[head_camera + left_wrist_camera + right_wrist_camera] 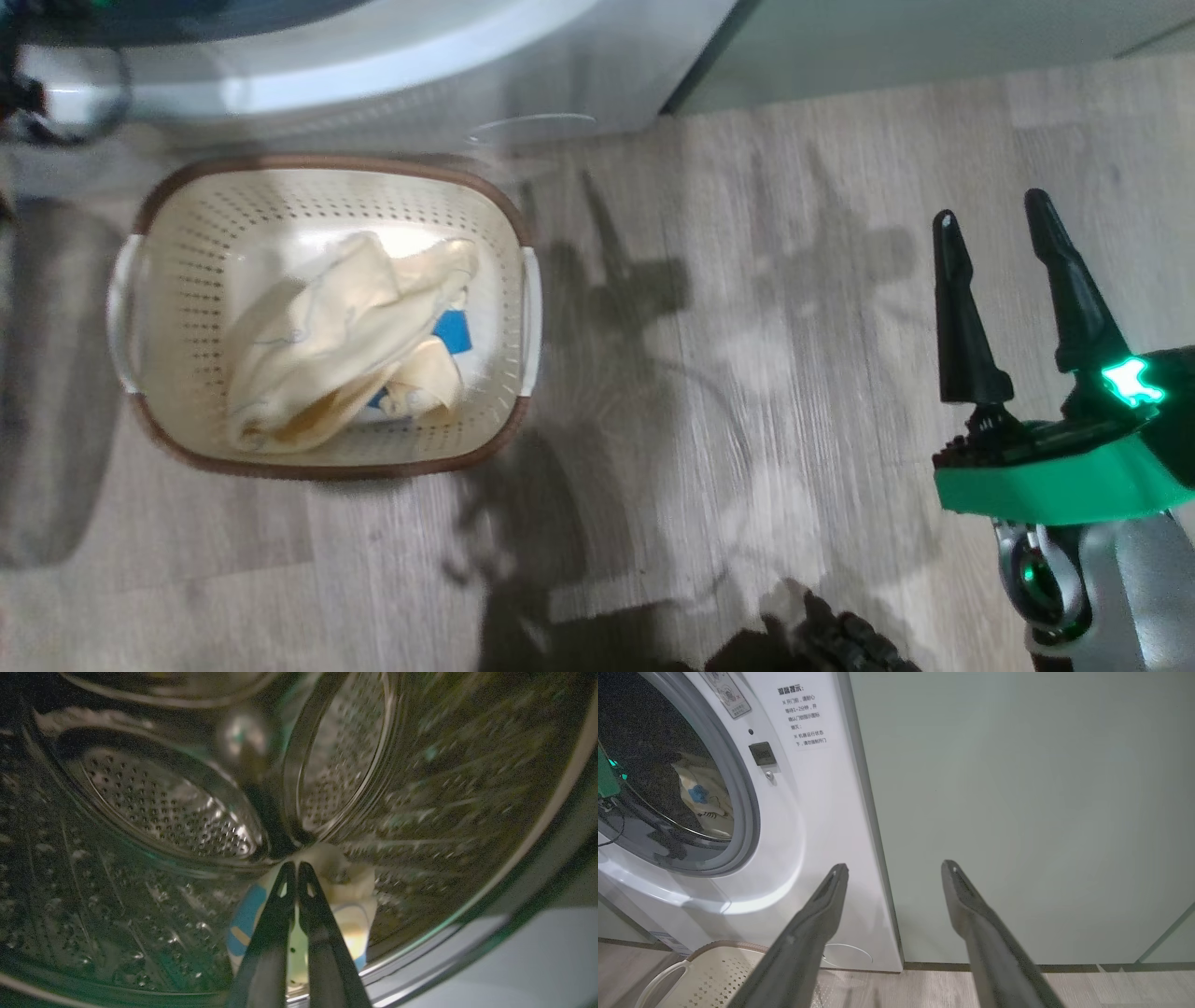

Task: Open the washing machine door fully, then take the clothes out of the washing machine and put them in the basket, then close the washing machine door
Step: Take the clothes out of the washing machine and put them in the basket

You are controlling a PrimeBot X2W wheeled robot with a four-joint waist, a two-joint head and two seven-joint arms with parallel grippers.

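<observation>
Left pincer (295, 865) grips clothes (350, 891) inside washing machine (140, 812); right pincer (991, 209) gapes; basket (327, 168) holds more.

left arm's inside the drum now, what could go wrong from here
1. The left jaws are shut on just the top edge of the clothes in the drum; such a thin pinch may slip on the pull-out.
2. The trailing cloth could snag on the grey rubber ring.
3. The basket sits close under the washing machine, so a late release might miss it.

Head downward; left wrist inside washing machine (140, 812)
</observation>
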